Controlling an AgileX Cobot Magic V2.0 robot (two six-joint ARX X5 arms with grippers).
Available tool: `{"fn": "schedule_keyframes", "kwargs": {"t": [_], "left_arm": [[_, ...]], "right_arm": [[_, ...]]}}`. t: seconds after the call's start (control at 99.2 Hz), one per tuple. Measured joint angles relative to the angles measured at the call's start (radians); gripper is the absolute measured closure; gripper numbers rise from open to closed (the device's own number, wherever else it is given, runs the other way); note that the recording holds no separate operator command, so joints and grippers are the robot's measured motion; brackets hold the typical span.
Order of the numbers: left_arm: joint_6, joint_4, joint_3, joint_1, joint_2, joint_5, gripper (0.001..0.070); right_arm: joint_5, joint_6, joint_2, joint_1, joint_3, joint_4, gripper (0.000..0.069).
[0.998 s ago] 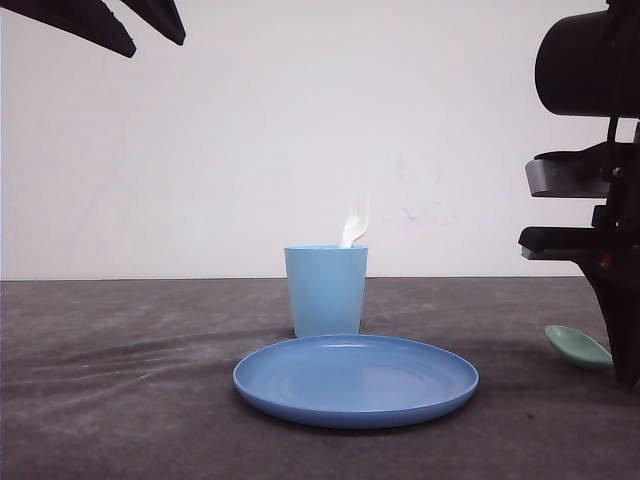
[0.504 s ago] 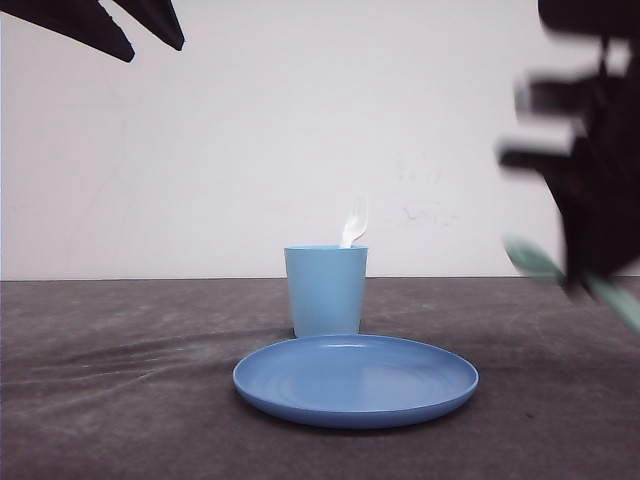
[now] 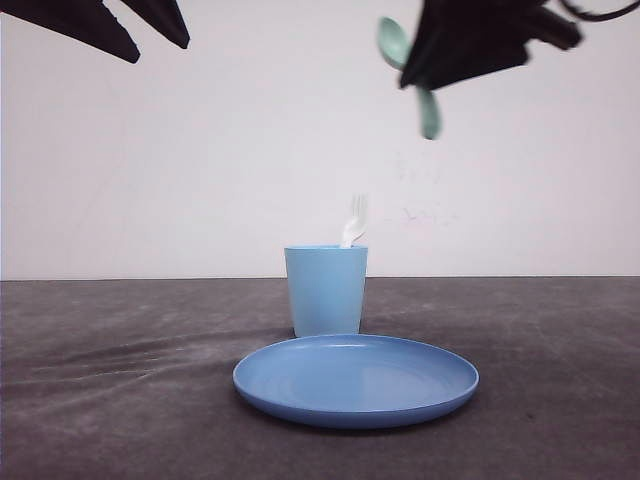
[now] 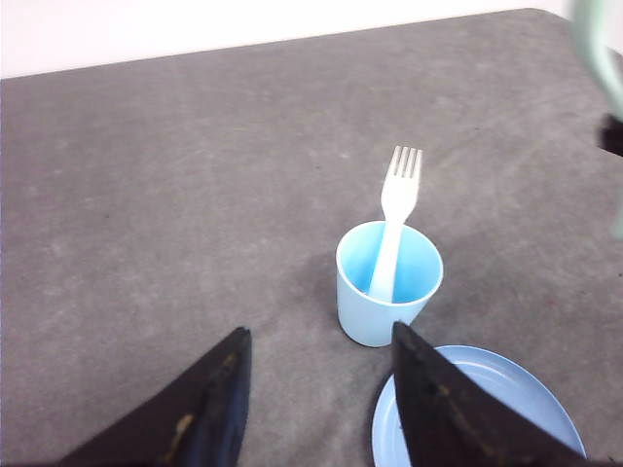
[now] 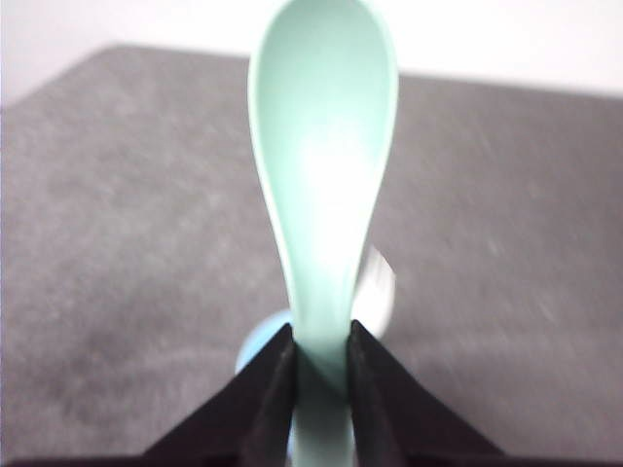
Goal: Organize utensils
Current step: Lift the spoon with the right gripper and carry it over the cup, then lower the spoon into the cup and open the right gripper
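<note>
Gripping the mint spoon [image 3: 397, 44] tight, the right gripper [image 3: 432, 60] has swung up from the table to high above the cup [image 3: 326, 290]; the left gripper [image 4: 316, 384] stays parted.

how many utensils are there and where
2. A white fork stands in the light blue cup, tines up. A mint-green spoon is held in the right end effector, high above the table, right of the cup.
</note>
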Motion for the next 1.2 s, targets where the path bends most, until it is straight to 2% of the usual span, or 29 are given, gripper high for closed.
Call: {"fn": "schedule_keyframes", "kwargs": {"t": [0.091,0.282,0.535,0.837,1.109,1.2], "left_arm": [[-0.004,0.0,0.0,0.0,0.0,0.019,0.0439],[-0.018,-0.003,0.0,-0.009,0.0,0.023,0.0439],[-0.029,-0.005,0.0,-0.029,0.0,0.024,0.0439],[-0.029,-0.046,0.0,-0.037,0.0,0.025,0.0439],[-0.029,-0.056,0.0,-0.037,0.0,0.025,0.0439],[-0.029,-0.056,0.0,-0.037,0.0,0.025,0.0439]], "right_arm": [[0.0,-0.034,0.06,0.008,0.0,0.086,0.0616],[0.0,-0.09,0.182,0.016,0.0,0.198,0.0616],[-0.032,-0.103,0.307,0.021,0.0,0.335,0.0616],[-0.034,-0.105,0.414,0.039,0.005,0.416,0.0616],[-0.033,-0.108,0.458,0.039,0.008,0.417,0.0616],[-0.033,-0.111,0.458,0.039,0.008,0.417,0.0591]]}}
